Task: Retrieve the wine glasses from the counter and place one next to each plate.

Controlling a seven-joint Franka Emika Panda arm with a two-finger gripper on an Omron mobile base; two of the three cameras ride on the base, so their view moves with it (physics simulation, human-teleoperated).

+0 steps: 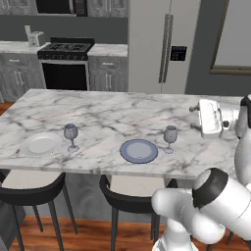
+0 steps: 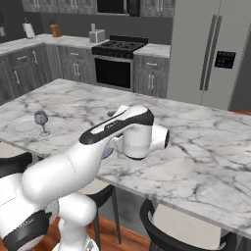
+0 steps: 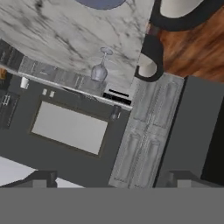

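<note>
Both wine glasses (image 1: 71,137) (image 1: 170,138) stand on the island (image 1: 112,115) near its front edge, each just beside a plate (image 1: 40,144) (image 1: 138,150). Gripper is open and empty. Placement looks done; the arm should be withdrawn high, clear of stems.

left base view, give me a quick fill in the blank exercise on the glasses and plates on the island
1. The left wine glass stands beside the ____ plate.
2. The right wine glass stands next to the ____ plate.
3. Both glasses stand ____ on the marble island.
4. Behind the island, the dark ____ sits between grey cabinets.

Missing words: white; blue-grey; upright; stove
</note>
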